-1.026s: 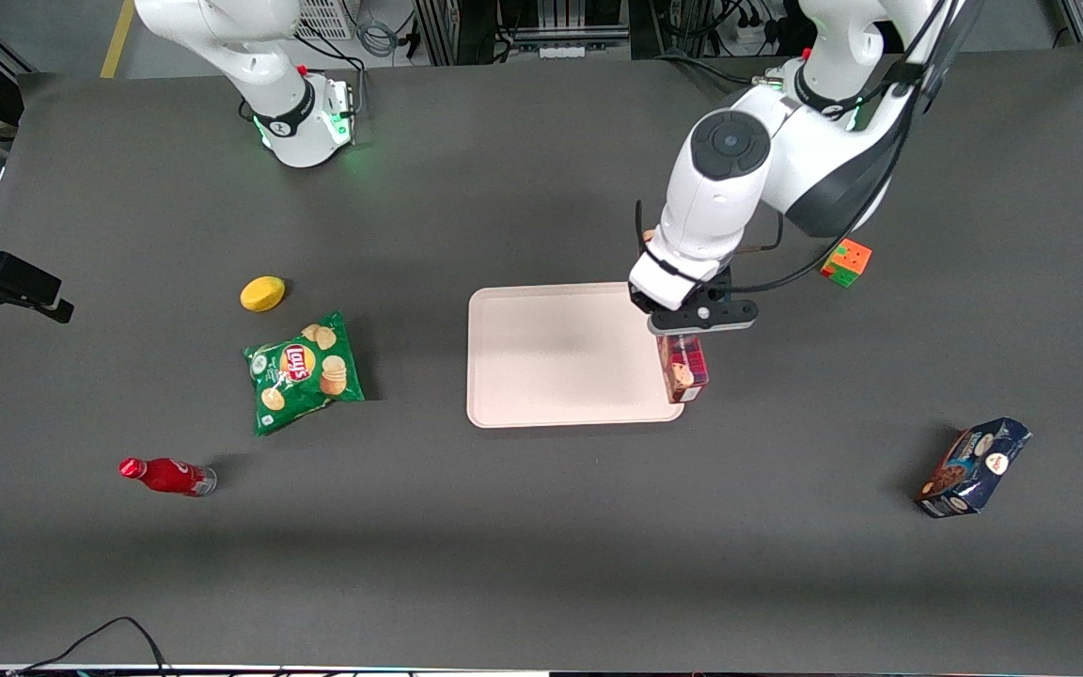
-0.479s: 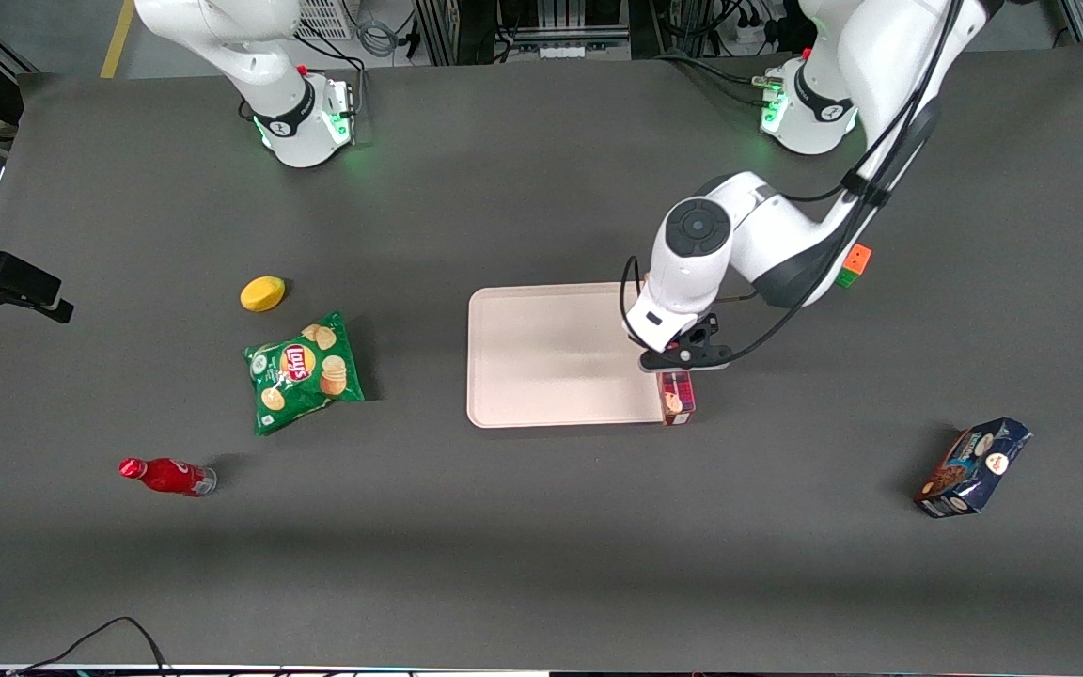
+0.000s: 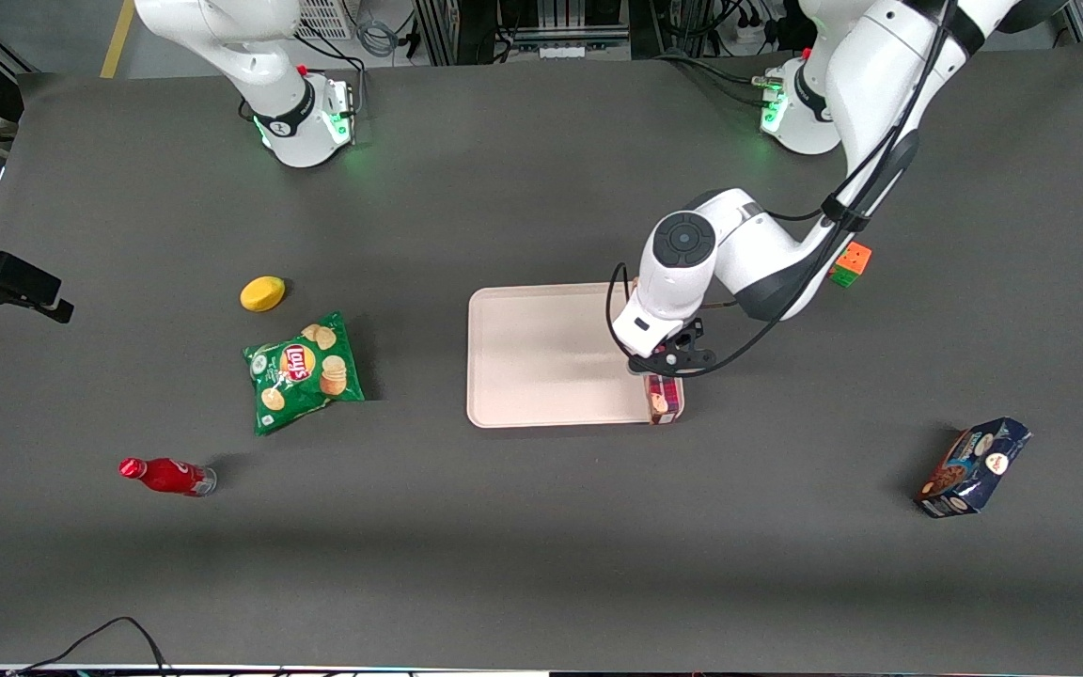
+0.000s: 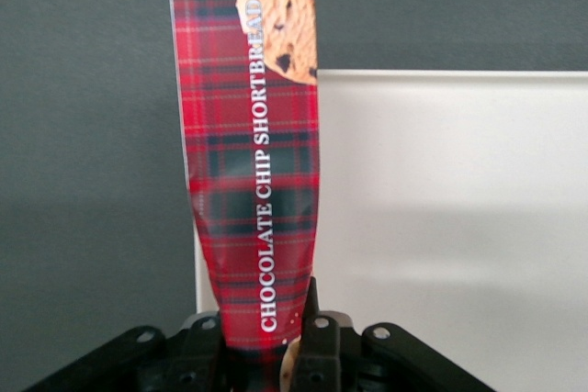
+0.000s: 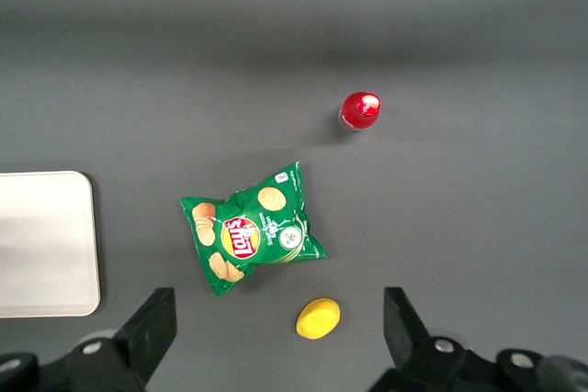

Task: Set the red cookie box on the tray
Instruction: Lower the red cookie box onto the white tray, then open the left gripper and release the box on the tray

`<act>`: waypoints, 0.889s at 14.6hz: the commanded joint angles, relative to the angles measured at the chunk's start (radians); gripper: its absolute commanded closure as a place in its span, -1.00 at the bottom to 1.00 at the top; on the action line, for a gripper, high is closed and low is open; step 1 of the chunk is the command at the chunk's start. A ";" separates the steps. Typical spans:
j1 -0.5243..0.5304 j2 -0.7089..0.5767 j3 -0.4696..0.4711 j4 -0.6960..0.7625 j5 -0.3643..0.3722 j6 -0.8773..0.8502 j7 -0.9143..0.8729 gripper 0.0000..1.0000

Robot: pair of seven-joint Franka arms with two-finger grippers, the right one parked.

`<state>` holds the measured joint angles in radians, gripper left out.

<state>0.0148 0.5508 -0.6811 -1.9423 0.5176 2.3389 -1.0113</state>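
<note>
Left wrist view, gripper (image 4: 276,355) clamped on red cookie box (image 4: 253,153), over tray (image 4: 441,227) edge.

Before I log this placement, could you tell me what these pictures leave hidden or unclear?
- Front view: the arm's wrist covers part of the red cookie box and the tool.
- Left wrist view: the box hides the edge of the tray beneath it, so contact is unclear.
- Left wrist view: the box's gripped end is cut off.
</note>
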 commanded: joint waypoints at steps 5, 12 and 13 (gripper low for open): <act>-0.030 0.012 0.002 -0.041 0.025 0.068 -0.036 0.77; -0.030 0.034 0.005 -0.049 0.067 0.082 -0.081 -0.32; -0.030 0.034 0.006 -0.049 0.068 0.083 -0.081 -0.95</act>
<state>-0.0097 0.5852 -0.6802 -1.9879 0.5613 2.4088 -1.0580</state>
